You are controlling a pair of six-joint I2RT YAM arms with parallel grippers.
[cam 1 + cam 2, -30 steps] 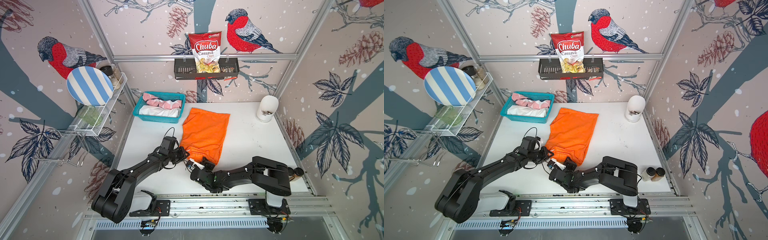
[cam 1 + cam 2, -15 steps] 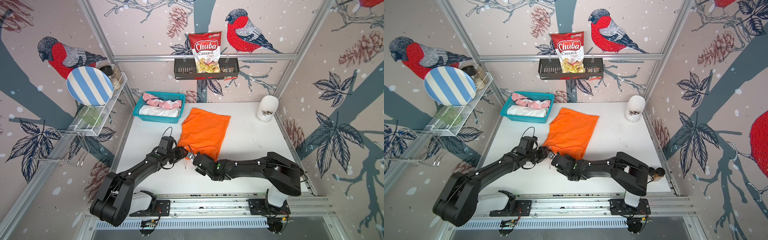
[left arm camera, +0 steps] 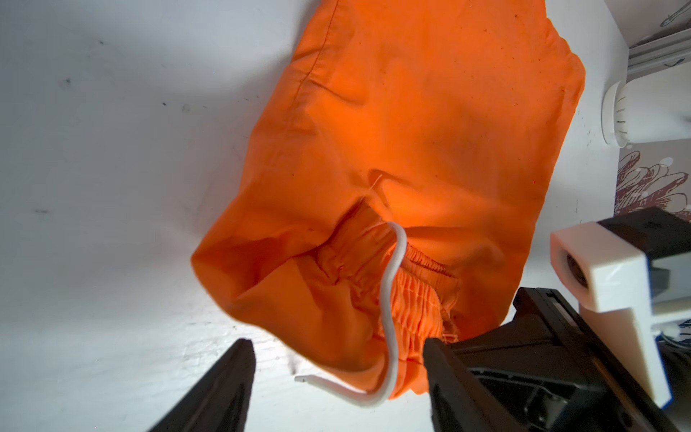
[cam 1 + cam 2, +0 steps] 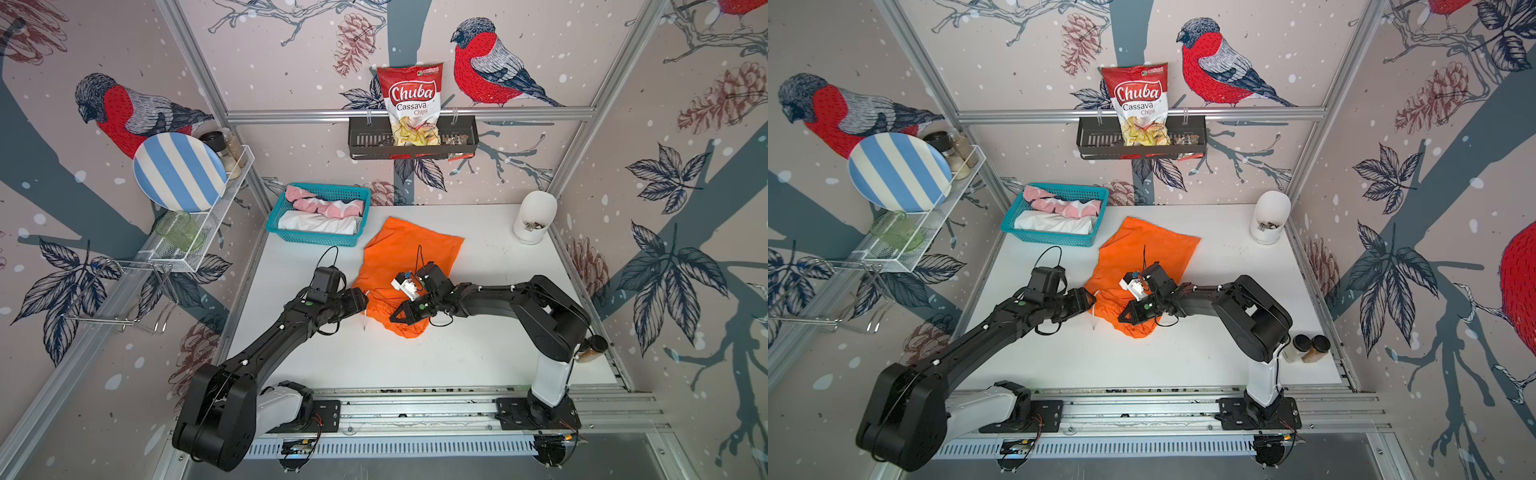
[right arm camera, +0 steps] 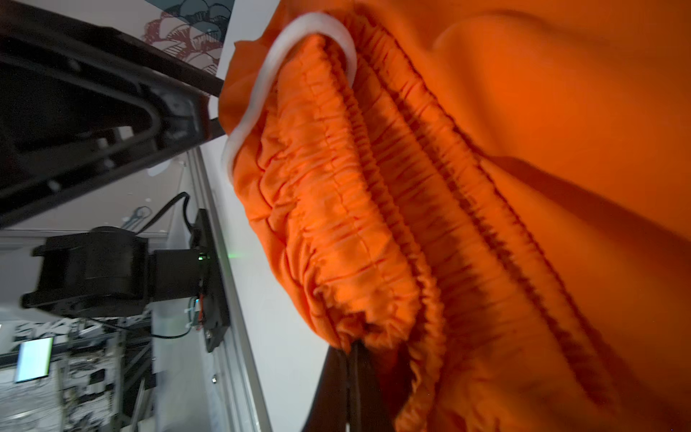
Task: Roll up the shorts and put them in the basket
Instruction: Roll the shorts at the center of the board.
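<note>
Left wrist view has the left gripper (image 3: 336, 346) standing wide with nothing pinched. The bunched end of the orange shorts (image 3: 411, 131) sits just past its tips; the white drawstring (image 3: 386, 299) trails out of the gathered waistband (image 3: 422, 299) onto the table (image 3: 112, 149).

Right wrist view gives the other half: the right gripper (image 5: 353, 351) is clamped thin on the ruffled edge of that waistband, so that arm is doing the holding. My guess is it's pinning the first turn of the roll so the soft cloth doesn't flop open while the left one lines up a bite.

In both top views the orange pair lies mid-frame; the flat leg end points to the upper right, and the bunched waistband end sits lower down, right between the two grippers.

Around it:
- The teal basket (image 4: 316, 241) is up and left of the shorts, with the white shorts (image 4: 318, 224) and pink shorts (image 4: 322, 205) bundled inside; can't tell how tidy.
- A white jar (image 4: 534, 216) sits over at the right edge, well apart.
- Two spice jars (image 4: 1308, 347) stand by the right arm's base.

In the way, I'd say, is that loose drawstring, lying right where the left one would close. The two grippers are also crowded near each other.
</note>
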